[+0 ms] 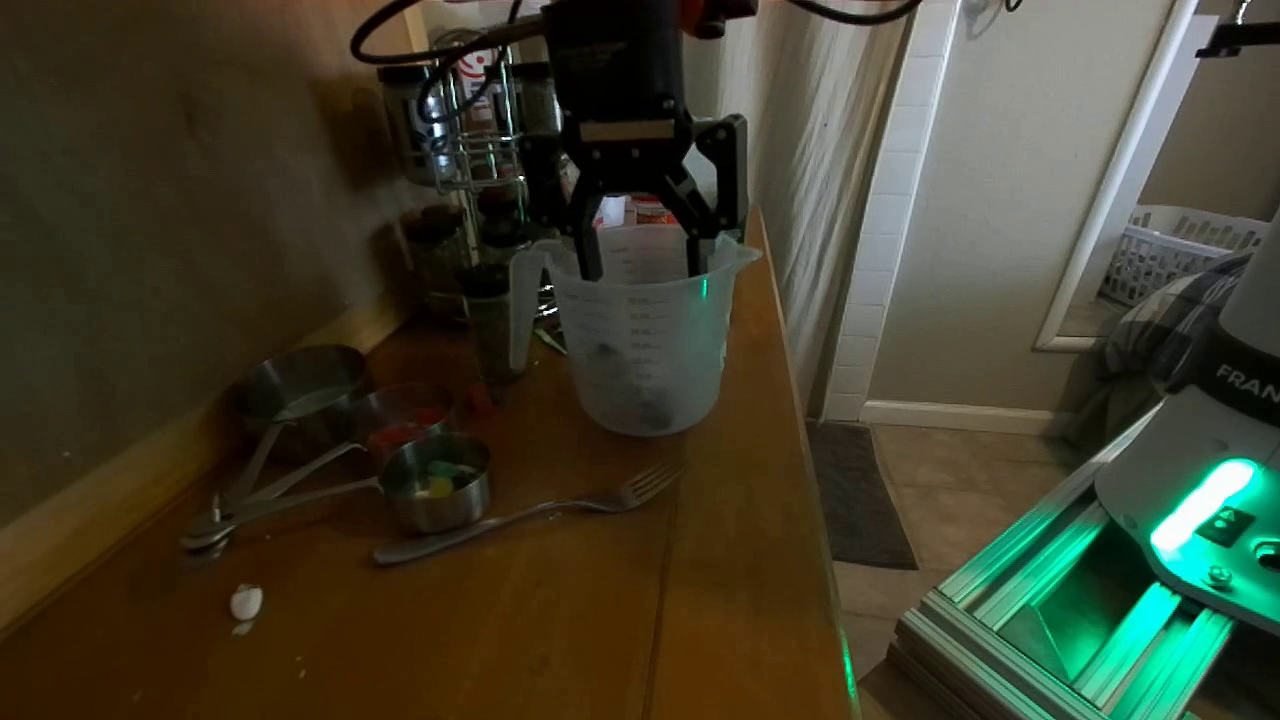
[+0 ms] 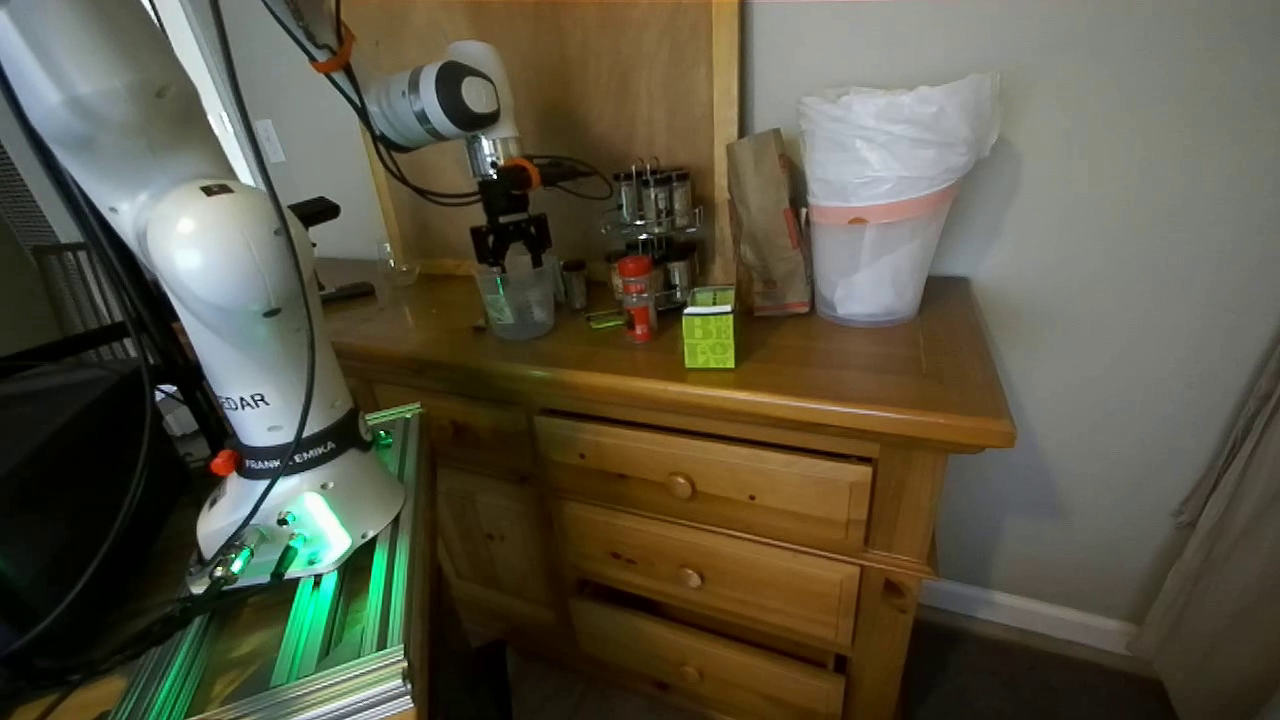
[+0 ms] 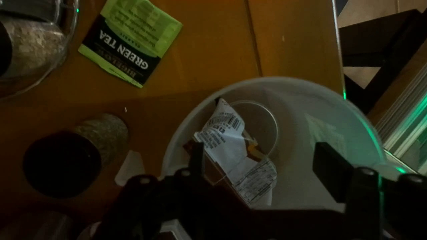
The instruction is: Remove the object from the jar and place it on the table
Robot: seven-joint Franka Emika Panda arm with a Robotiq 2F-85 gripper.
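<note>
One Robotiq gripper, fingers parted, hangs at the mouth of the translucent measuring jug in an exterior view; a fork lies nearby on the wooden countertop; in an exterior view, a red-capped shaker stands between jug and lime-green box; in the wrist view, a crumpled barcoded wrapper lies inside the jug.

A home: in an exterior view a wire spice rack stands at eleven o'clock, a steel measuring cup at eight, a dinner fork at seven and a white plastic laundry basket between two and three.
</note>
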